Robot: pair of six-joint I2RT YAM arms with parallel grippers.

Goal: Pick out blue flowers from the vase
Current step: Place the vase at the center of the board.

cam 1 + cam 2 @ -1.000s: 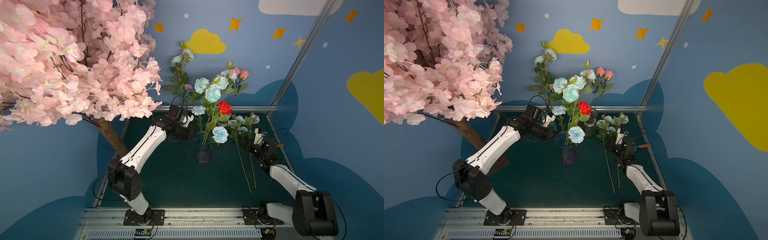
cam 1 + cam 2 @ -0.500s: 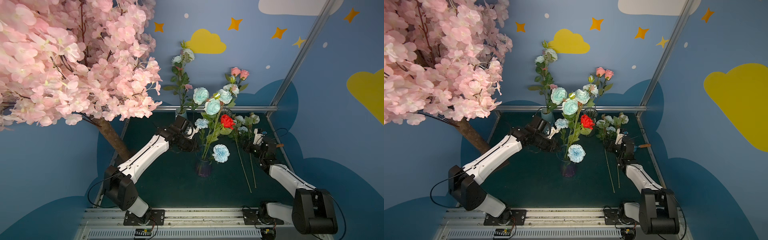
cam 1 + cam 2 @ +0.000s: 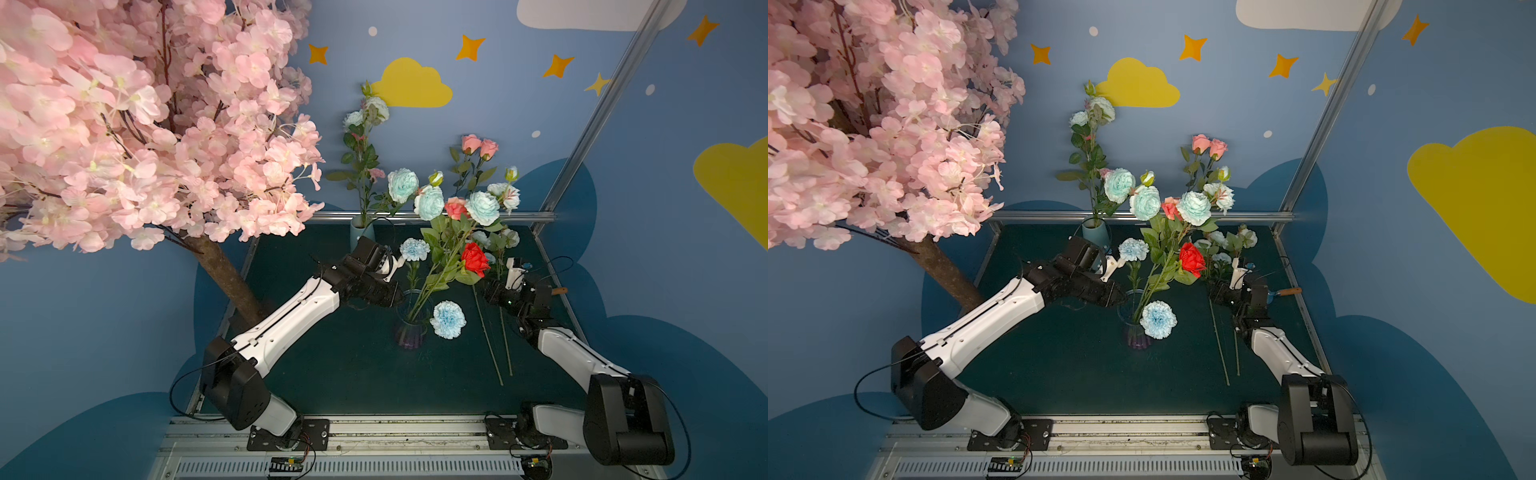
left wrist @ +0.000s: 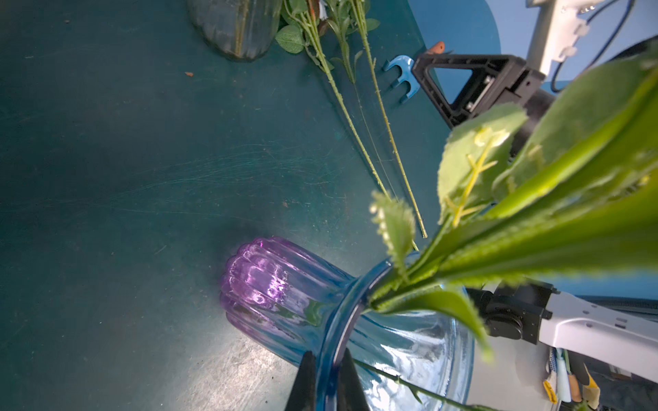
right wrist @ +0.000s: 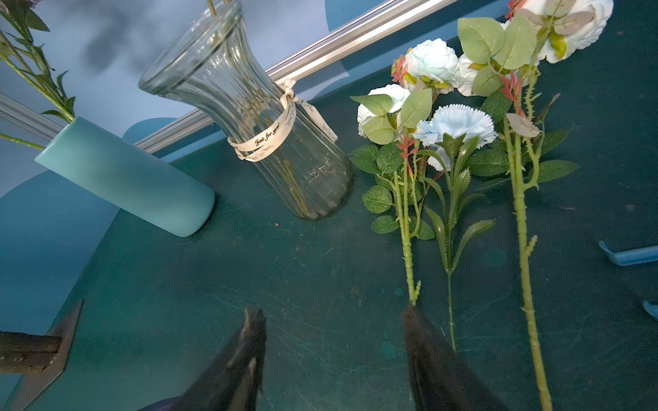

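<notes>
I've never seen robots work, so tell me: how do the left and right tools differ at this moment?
The left tool is shut, pinching the rim of the purple-and-blue vase; the right tool stands open and grips nothing. The left works at the vase holding flowers; the right hovers over the table by the blue flowers lying there. Both have dark tapered fingers.

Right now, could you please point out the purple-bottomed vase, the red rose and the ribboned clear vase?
purple-bottomed vase [image 4: 254, 277]: left wrist view, on its purple ribbed base.
red rose [image 3: 475, 257]: a top view, on the bloom's middle.
ribboned clear vase [image 5: 306, 181]: right wrist view, on its lower glass body.
</notes>
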